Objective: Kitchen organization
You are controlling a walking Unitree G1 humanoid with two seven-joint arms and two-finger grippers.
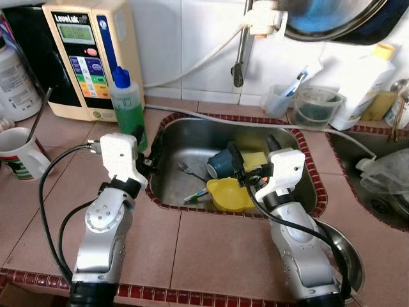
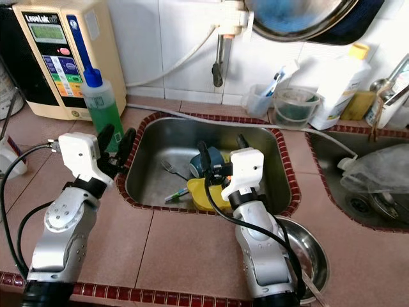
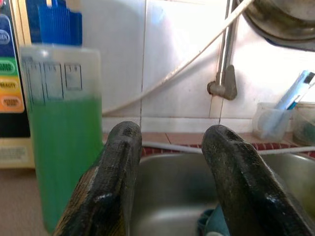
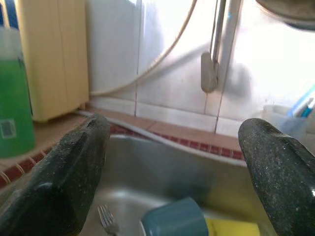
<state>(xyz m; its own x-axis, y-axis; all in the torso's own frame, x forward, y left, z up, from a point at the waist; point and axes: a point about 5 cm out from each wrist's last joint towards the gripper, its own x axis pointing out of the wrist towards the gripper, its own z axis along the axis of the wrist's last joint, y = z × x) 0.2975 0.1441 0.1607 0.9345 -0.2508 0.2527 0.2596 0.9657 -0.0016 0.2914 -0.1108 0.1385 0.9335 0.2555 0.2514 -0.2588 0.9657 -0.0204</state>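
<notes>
Right pincer (image 1: 254, 161) gapes wide and empty above the sink's blue cup (image 1: 220, 165) — reaching step; next, lower and close. Left pincer (image 2: 116, 142) — half-open, empty.

Beige water machine (image 1: 86, 54) against white wall tiles (image 1: 192, 45), left of sink.

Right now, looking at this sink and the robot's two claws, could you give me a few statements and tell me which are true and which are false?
1. A blue cup lies in the sink. True.
2. The right gripper is clamped on a fork. False: its fingers are open and hold nothing; the fork lies on the sink bottom.
3. A bottle of green liquid stands on the counter beside the sink. True.
4. The left gripper is shut. False: its fingers stand apart.
5. A yellow bowl sits in the sink. True.
</notes>
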